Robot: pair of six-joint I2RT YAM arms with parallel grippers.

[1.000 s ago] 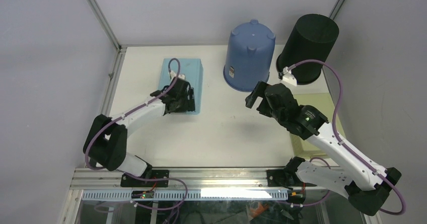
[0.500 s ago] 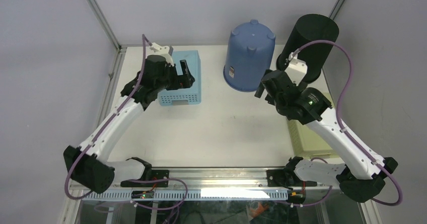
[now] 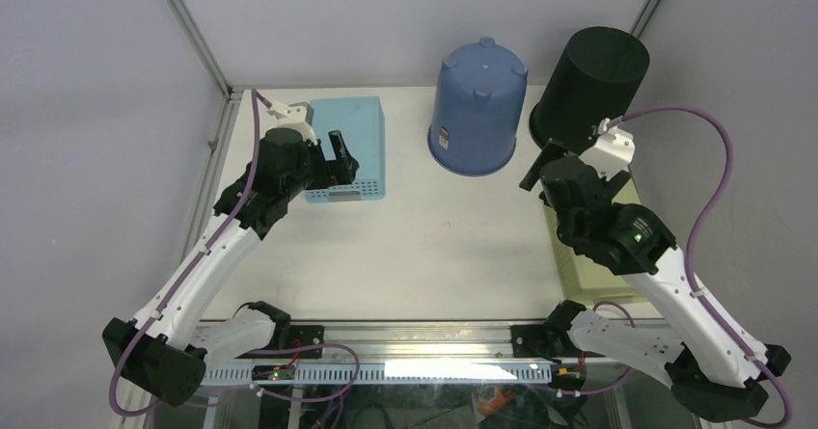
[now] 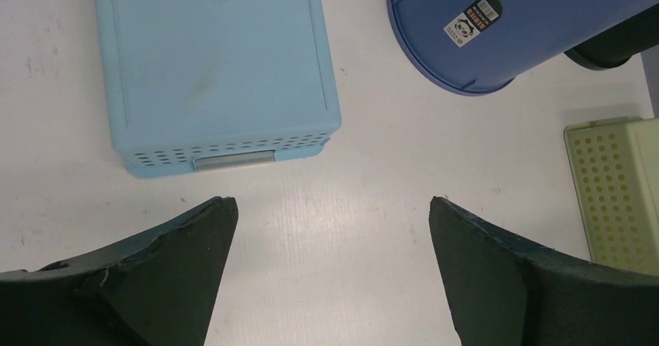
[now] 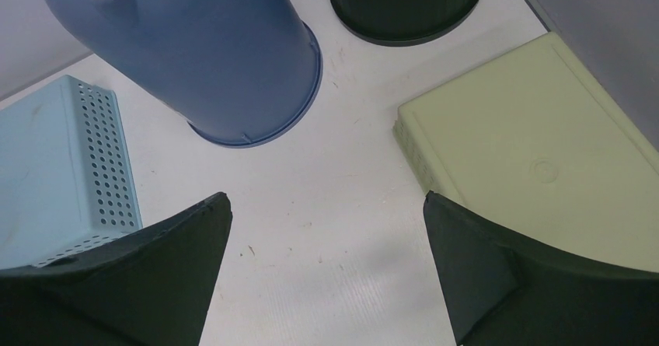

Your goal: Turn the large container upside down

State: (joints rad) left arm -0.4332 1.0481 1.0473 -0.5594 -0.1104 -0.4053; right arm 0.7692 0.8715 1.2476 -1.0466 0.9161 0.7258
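Observation:
A dark blue bucket [image 3: 477,106] stands upside down at the back centre; it also shows in the left wrist view [image 4: 513,27] and the right wrist view [image 5: 202,43]. A black bin [image 3: 593,82] stands upside down to its right. A light blue basket [image 3: 357,125] lies bottom up at the back left. My left gripper [image 3: 338,164] is open and empty, raised over the basket's near end; in its wrist view [image 4: 330,202] only bare table lies between the fingers. My right gripper [image 3: 540,169] is open and empty, in front of the black bin [image 5: 408,4].
A pale green basket [image 3: 584,273] lies bottom up at the right edge, partly under my right arm; it also shows in the right wrist view [image 5: 528,152] and the left wrist view [image 4: 614,190]. White table [image 3: 434,246] spreads between the arms. Enclosure walls stand close behind.
My left gripper has lifted off the light blue basket's near end. My right gripper has swung right, away from the blue bucket toward the black bin.

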